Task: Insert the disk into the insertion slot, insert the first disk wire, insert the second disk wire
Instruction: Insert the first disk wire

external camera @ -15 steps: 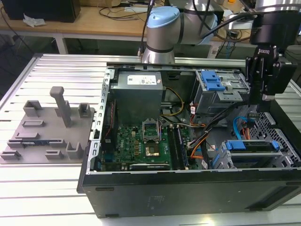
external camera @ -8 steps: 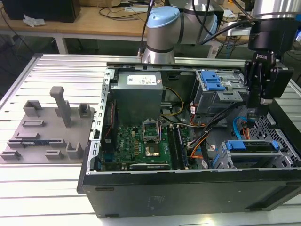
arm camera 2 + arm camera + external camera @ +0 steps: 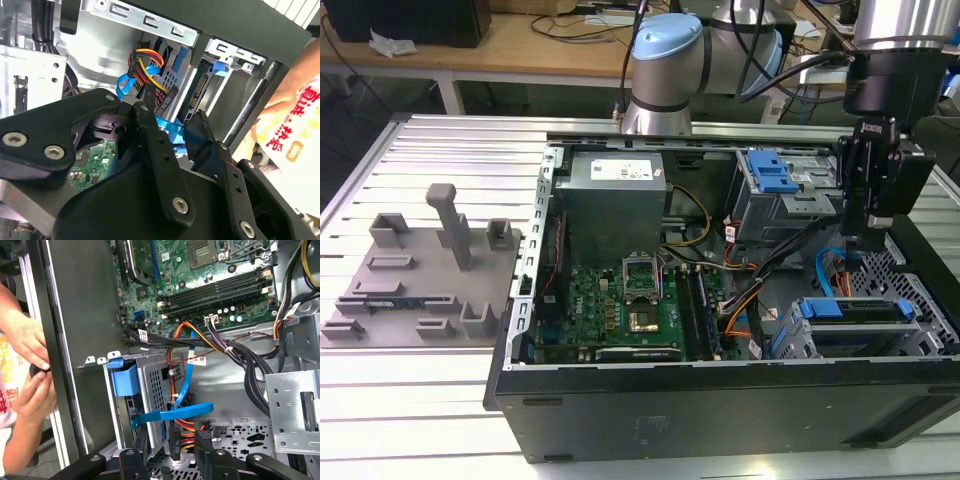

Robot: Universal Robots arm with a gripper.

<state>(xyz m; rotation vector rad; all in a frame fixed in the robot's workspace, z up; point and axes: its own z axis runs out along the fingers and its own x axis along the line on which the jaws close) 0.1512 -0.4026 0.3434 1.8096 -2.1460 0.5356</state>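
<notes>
Inside the case (image 3: 720,400), the slot (image 3: 923,332) hides most of the disk (image 3: 850,311); outside the case, a person's hand (image 3: 22,340) is cut off by the edge.

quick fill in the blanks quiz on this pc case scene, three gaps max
The disk sits in a ____ caddy. The grey fixture plate lies on the exterior view's ____ of the computer case. The jaws of the gripper stand ____.
Missing words: blue; left; open.
</notes>
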